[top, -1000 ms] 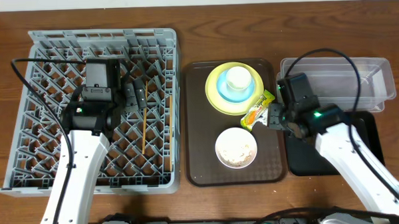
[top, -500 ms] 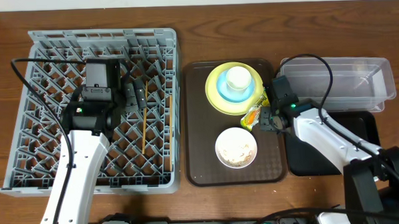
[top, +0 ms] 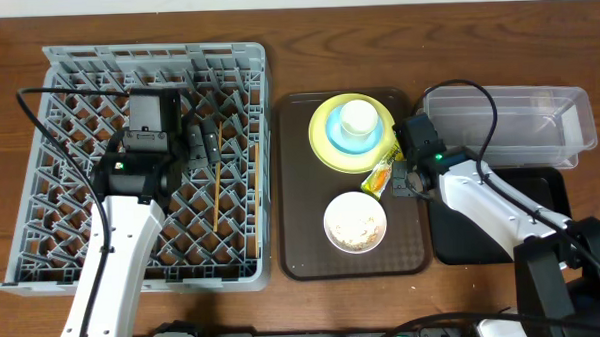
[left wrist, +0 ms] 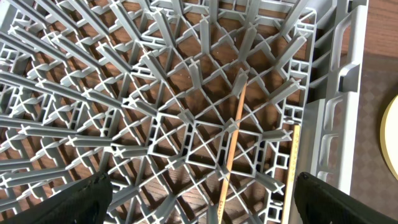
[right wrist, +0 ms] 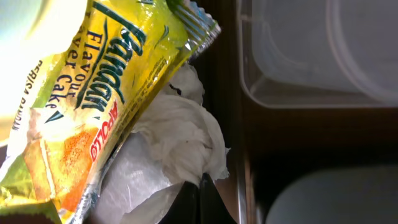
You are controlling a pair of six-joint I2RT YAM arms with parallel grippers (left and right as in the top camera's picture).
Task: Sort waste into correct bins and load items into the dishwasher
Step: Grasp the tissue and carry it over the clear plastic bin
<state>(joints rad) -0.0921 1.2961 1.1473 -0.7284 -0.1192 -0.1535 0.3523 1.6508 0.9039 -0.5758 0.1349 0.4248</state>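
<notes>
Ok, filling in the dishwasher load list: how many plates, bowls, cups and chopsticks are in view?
Plates: 1, the yellow plate
Bowls: 2, the light blue bowl and the white bowl
Cups: 1, the white cup
Chopsticks: 2, in the dish rack
Total: 6

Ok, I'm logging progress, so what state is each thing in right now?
Rack, holding chopsticks.
Chopsticks, lying flat in rack.
Plate, under blue bowl.
Blue bowl, upright, cup inside.
White bowl, upright, holds crumbs.
Wrapper, lying over scrap beside plate.
Tub, looks empty.
Black tray, partly hidden.
Left gripper, open over rack.
Right gripper, at white tissue, jaws unclear.
</notes>
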